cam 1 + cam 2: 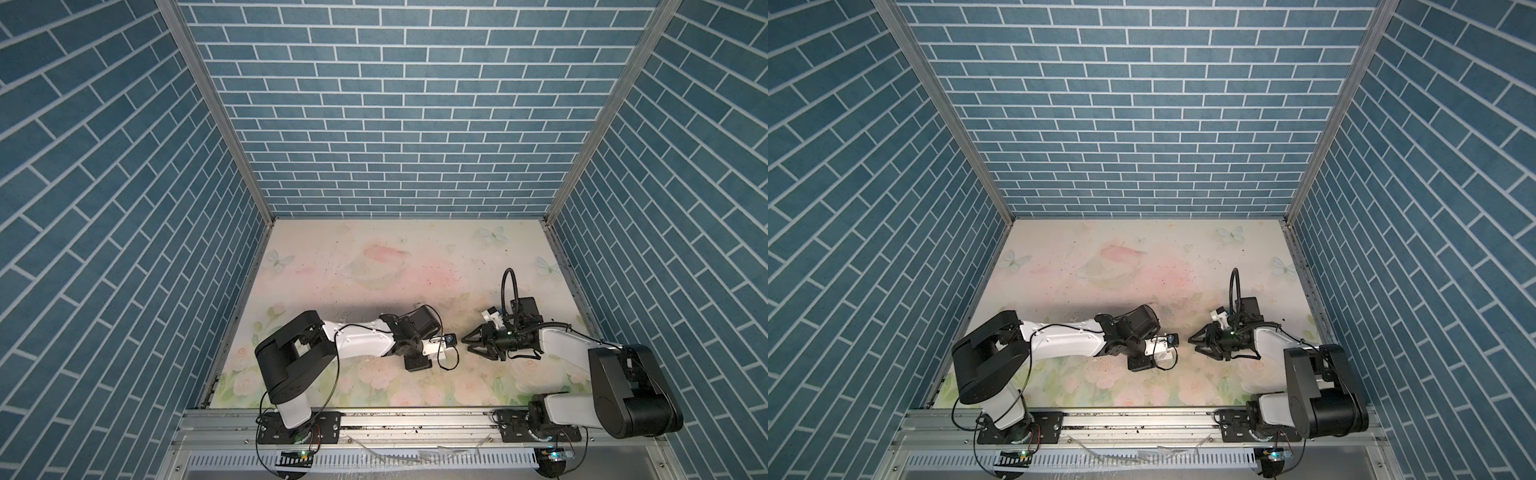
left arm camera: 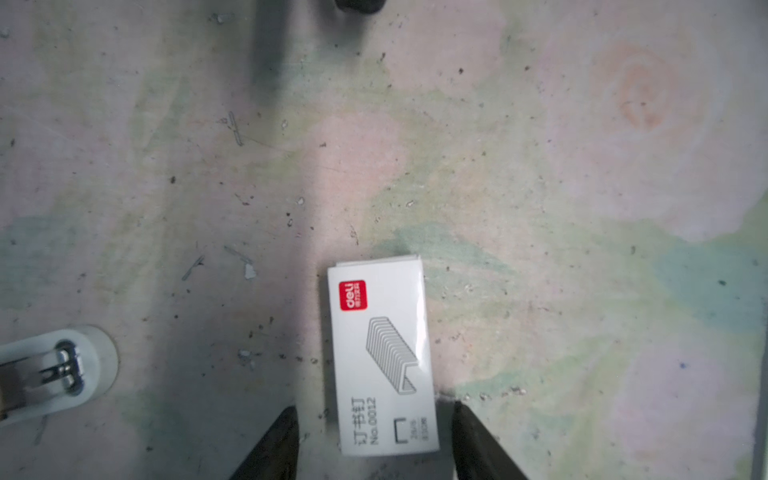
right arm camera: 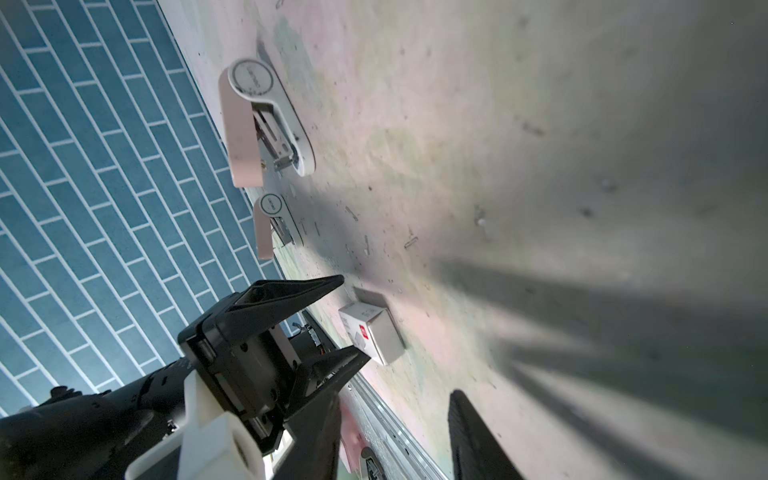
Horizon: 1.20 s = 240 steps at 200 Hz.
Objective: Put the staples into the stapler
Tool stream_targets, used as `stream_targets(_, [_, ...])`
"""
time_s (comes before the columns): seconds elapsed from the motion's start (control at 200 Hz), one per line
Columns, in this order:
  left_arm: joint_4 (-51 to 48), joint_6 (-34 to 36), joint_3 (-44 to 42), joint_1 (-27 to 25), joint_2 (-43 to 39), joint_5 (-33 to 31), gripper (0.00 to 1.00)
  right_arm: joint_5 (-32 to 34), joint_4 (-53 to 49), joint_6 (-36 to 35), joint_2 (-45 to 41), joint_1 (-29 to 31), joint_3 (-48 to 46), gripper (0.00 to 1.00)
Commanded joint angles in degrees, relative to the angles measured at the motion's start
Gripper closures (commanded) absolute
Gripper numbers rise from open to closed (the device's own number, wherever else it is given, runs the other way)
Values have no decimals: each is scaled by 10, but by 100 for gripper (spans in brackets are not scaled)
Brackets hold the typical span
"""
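Black fingertips [image 2: 276, 446] of the left gripper [image 2: 376, 440] stand open on either side of one end of a small white cardboard box with a red mark [image 2: 380, 332], close to its sides but not touching. At the border of the left wrist view lies the nose of a white plastic stapler [image 2: 54, 370], its metal channel bared, well apart from the box. No whole strip of staples shows. Only thin grey metal slivers [image 2: 235, 129] dot the scuffed floral mat [image 2: 582, 166], so the staples are probably inside the box.

From the right wrist, the right gripper [image 3: 399, 440] holds its jaws wide and empty, facing the left gripper [image 3: 354, 318] and the box [image 3: 374, 336]. Beyond lie a larger open stapler [image 3: 282, 104] and a smaller-looking open stapler [image 3: 272, 208], pink lids swung up. I cannot tell which one is meant.

In both top views the left arm hides the box and the staplers. The right gripper [image 1: 467, 345] [image 1: 1192, 343] points at the left wrist from just beside it.

A pinch so near the box's end could swivel or crush the cardboard. The two grippers could also clash, since they work this close together. The far half of the mat is bare up to the blue brick walls [image 1: 395, 124]. An aluminium rail [image 1: 415, 419] bounds the near side.
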Motion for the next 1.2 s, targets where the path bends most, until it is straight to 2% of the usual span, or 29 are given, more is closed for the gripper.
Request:
stream_targets(0.0, [22, 3, -10, 3, -5, 12, 42, -12, 39, 21, 7, 19, 4, 56])
stream_targets(0.5, [48, 3, -32, 4, 13, 15, 61, -3, 146, 79, 60, 90, -11, 59])
stream_targets(0.865, [50, 4, -34, 3, 18, 14, 64, -5, 230, 120, 87, 129, -26, 61])
stream_targets(1.195, [50, 2, -32, 4, 26, 14, 64, 10, 249, 133, 87, 160, -25, 61])
